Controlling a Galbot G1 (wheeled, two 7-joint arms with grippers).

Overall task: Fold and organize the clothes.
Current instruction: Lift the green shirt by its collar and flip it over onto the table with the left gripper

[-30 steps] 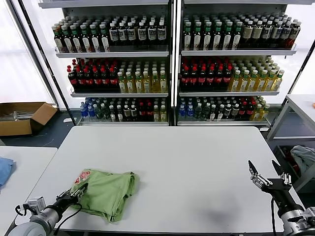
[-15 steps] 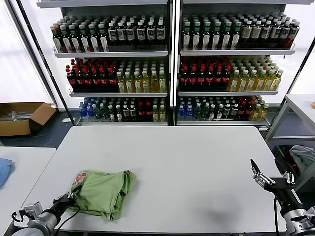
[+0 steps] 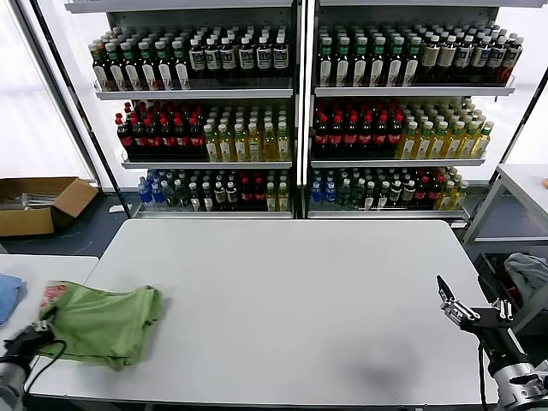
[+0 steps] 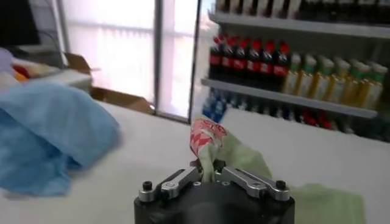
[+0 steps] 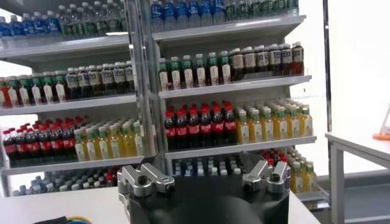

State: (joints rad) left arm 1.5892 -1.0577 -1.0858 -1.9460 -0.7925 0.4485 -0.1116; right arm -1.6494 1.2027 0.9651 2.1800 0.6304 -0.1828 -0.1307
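Observation:
The folded light green shirt (image 3: pixel 103 324) lies at the front left edge of the white table (image 3: pixel 308 291), its red-and-white graphic (image 3: pixel 54 294) at the left end. My left gripper (image 3: pixel 41 328) is shut on the shirt's left edge; in the left wrist view the green cloth (image 4: pixel 234 152) with the red print (image 4: pixel 204 135) rises from between its jaws (image 4: pixel 207 167). My right gripper (image 3: pixel 471 306) is open and empty, held just off the table's front right corner.
A blue cloth (image 3: pixel 8 294) lies on the neighbouring table at far left, and it also shows in the left wrist view (image 4: pixel 49 137). Shelves of bottles (image 3: pixel 291 120) stand behind. A cardboard box (image 3: pixel 38 204) sits on the floor at left.
My left gripper has lifted the shirt's left end and drawn the shirt leftward across the table to its left front edge. The right arm has stayed in place.

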